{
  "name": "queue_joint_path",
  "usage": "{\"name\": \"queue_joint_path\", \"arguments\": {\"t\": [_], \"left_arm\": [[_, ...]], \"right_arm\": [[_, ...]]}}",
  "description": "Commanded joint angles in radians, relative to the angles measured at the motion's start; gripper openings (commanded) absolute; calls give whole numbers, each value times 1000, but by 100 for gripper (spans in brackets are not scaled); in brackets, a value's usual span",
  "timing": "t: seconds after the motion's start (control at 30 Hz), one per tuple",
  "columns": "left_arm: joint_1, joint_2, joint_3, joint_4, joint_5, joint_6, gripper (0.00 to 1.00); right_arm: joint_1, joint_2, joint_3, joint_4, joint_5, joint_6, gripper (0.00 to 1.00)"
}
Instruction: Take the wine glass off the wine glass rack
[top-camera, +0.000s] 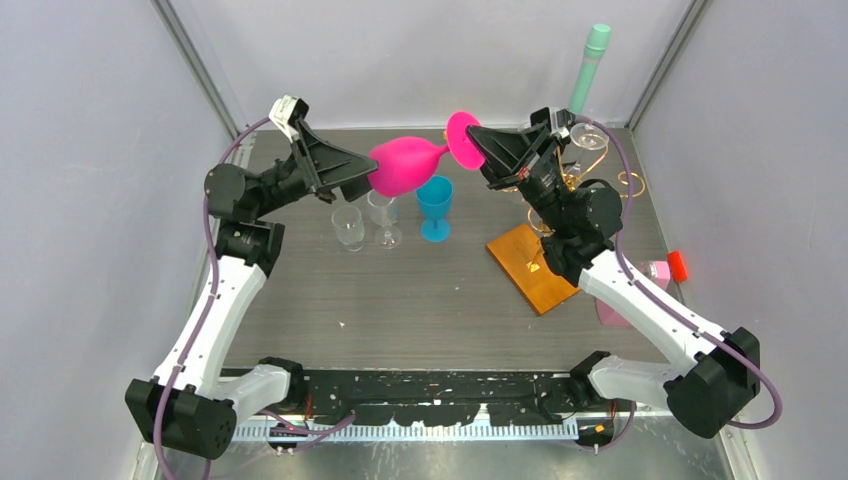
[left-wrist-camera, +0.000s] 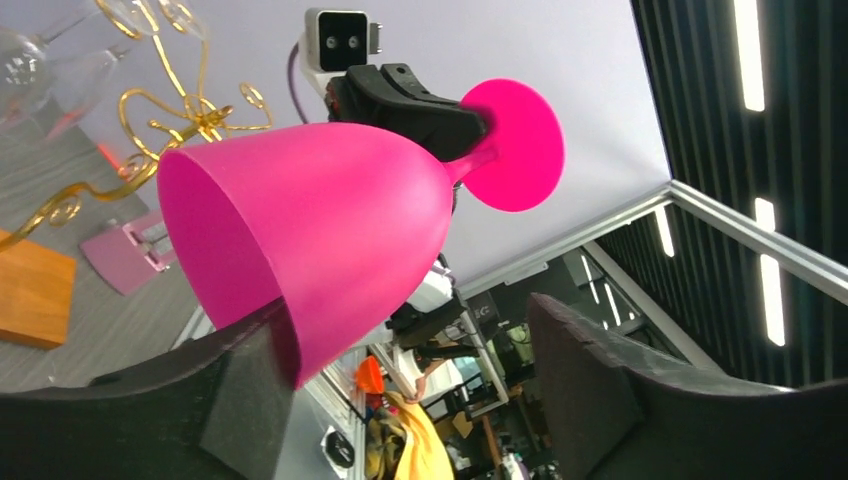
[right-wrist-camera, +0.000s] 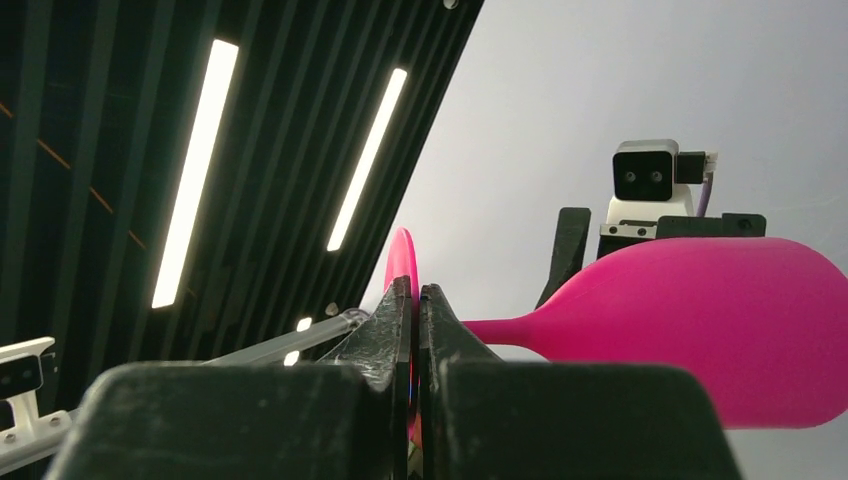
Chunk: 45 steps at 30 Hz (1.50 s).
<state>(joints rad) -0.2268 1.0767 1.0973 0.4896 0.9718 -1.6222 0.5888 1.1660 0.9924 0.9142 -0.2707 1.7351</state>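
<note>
No words, labels, brand names or numbers can be read anywhere in the three views

— How much of the wine glass rack (top-camera: 525, 262) shows from above?
— Little; near the bench's (top-camera: 420, 300) far right corner the right arm (top-camera: 640, 300) covers its stem.
— And the wine glass (right-wrist-camera: 700, 330)?
— From the right wrist its bowl runs off the right edge; the fingers (right-wrist-camera: 385, 340) hide most of its foot.
</note>
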Motion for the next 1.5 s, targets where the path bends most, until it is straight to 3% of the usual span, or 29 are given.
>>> {"name": "queue_joint_path", "arguments": {"t": [0.0,0.1,0.17,0.63,0.77,0.93,1.03,1.1,1.13,1.23,1.3,1.37,1.47], "left_arm": [[-6,-13,38,186,26,-141,72],[-7,-16,32,262,12,-235,59],[-6,-15,32,327,6,-296,56],[-8,-21,36,366,18,-352,56],[-8,-21,40,366,23,-344,51],[-8,-22,41,362,25,-329,38],[-8,-25,45,359,26,-310,18],[-8,-27,50,360,26,-287,3],[-7,-28,55,358,29,-274,0],[-7,-28,72,339,49,-226,0],[-6,-33,98,275,77,-151,0],[-6,-42,129,148,112,-40,0],[-7,-60,161,-109,134,145,0]], "right_arm": [[13,17,0,53,16,4,0],[14,19,-15,50,29,9,0],[14,21,-26,51,37,17,0],[14,92,-58,136,38,99,0],[16,103,-58,144,37,108,0],[15,110,-59,147,31,115,0],[16,117,-47,131,7,127,1],[17,117,-42,114,-6,128,4],[17,115,-42,109,-10,127,8],[17,96,-44,80,-9,109,21],[16,78,-45,41,-7,86,38],[14,55,-37,-23,-14,61,51],[12,18,-32,-101,-11,-1,60]]}}
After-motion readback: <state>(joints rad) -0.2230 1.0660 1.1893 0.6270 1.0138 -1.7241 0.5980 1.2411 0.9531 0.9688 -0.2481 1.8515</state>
